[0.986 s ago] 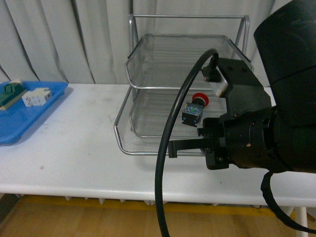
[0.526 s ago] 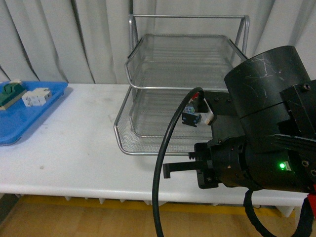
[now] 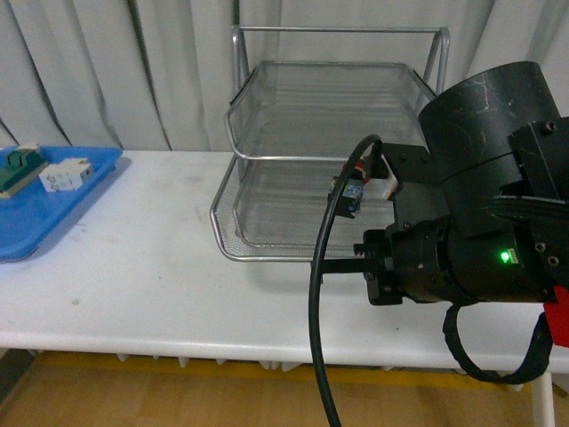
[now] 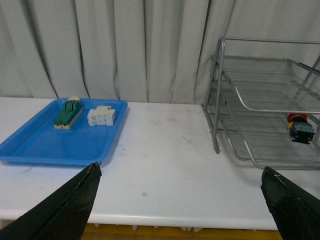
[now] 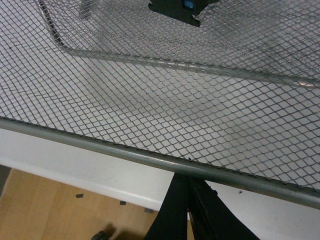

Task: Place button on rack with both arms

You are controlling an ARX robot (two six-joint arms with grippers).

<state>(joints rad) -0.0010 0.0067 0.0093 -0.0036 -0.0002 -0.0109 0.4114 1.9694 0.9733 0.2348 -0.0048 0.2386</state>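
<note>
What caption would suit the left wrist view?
Red-capped button resting in the metal rack, blue tray of parts left on the table.

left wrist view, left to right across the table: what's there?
left fingertip → blue tray → green-and-beige connector block → white terminal block → rack → button, in the rack's lower tray.
</note>
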